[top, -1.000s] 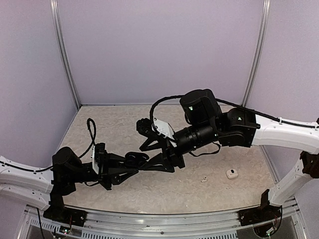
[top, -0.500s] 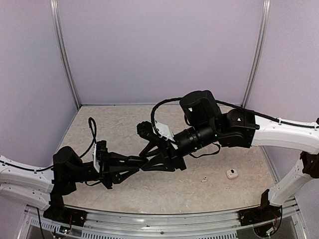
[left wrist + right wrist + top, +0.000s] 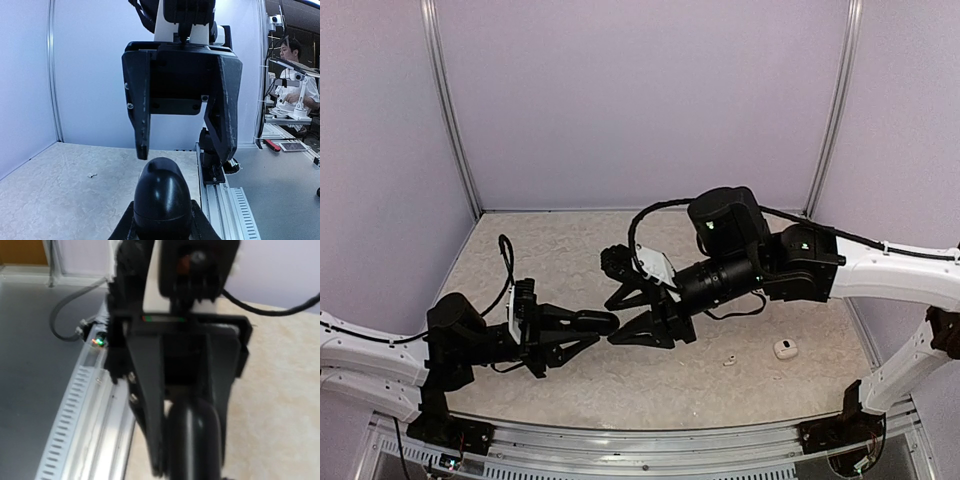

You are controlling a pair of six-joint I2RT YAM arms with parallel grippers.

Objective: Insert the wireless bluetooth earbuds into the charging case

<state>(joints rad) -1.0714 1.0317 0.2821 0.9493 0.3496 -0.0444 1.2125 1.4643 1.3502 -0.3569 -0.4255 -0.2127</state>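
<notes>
Clamping the black case [image 3: 161, 200] between its closed fingers, the left gripper [image 3: 600, 322] holds it up off the table [image 3: 570, 250], rounded end pointing away from the wrist. The right gripper [image 3: 183, 150] faces it head-on. Its two fingers [image 3: 142, 110] are spread apart with nothing between them, and their tips stand just past the case's rounded end, one to each side. From the left wrist view a small gap shows between those tips and the case, so the two are close but not touching. The right wrist view is too blurred to add anything. One tiny white earbud [image 3: 728, 361] lies on the table, well apart from both grippers: behind the right gripper, below its forearm and towards the near edge. Seen from the left wrist it sits far ahead of the held case and off to its left. A white case [image 3: 784, 348] rests just beyond that earbud, farther again from the grippers. No other earbud can be made out, and whether the black case is open or closed cannot be told.
</notes>
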